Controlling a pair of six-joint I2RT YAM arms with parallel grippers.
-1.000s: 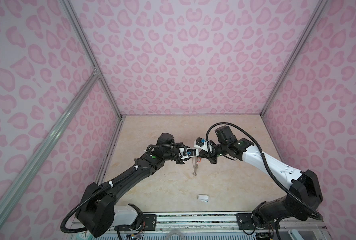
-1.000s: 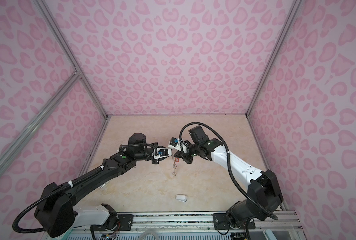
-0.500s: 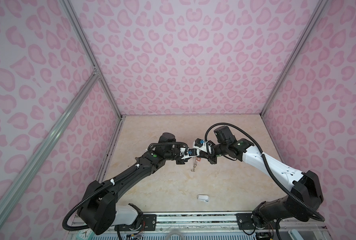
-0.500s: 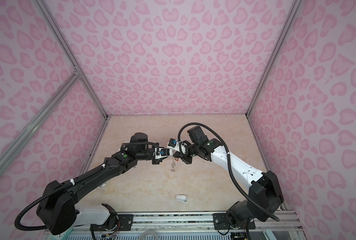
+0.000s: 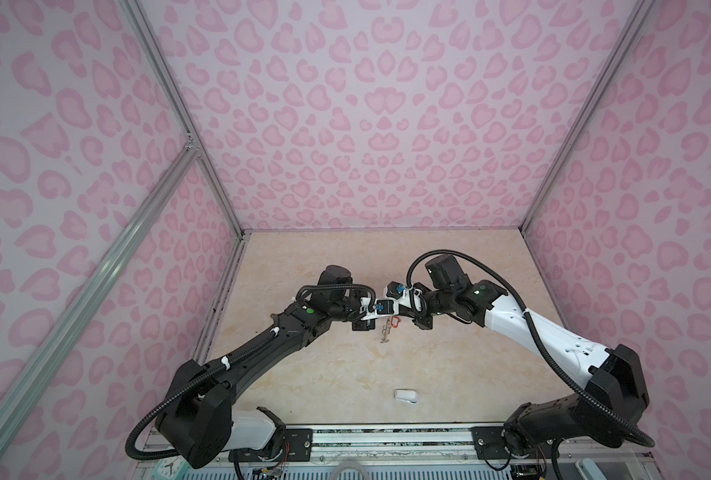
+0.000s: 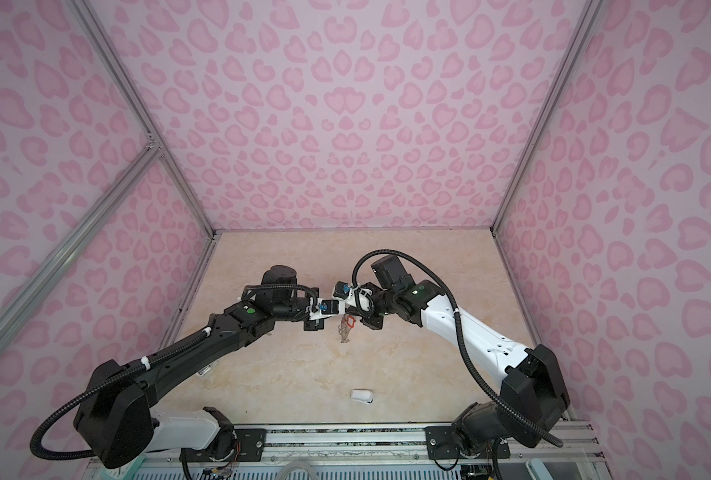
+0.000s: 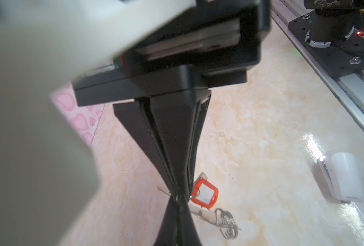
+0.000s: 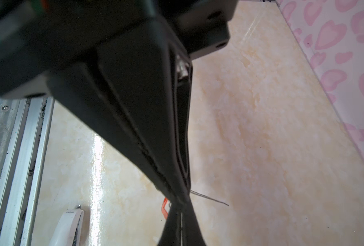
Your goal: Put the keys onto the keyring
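So the left pincer [image 7: 178,194] is pressed together, and the right pincer [image 8: 181,200] is pressed together too. They meet tip to tip, up off the marbled beige worktop [image 7: 262,127]. Both look to be pinching the same thin wire of the keyring [image 7: 228,223]; a short end of that wire pokes out beside the tips in each wrist view.

Readable writing: basically none. The small white rounded gadget [image 7: 342,176] has a line of tiny grey print, too small to make out. The white insert in the tag is blank.

Counts: one keyring with an orange-red tag [image 7: 204,192], one gadget, and a bunch of overlapping silver wire rings I can't count exactly.

Looks-wise, the tag is an oblong red frame hanging by a little ring right beside the pinched tips, with a silver bit peeking out behind it. The keyring's loops dangle just past it.

In both top views the bundle [image 5: 384,332] hangs between the two arms, about mid-worktop, and the gadget [image 5: 405,395] lies well apart, near the front rail.
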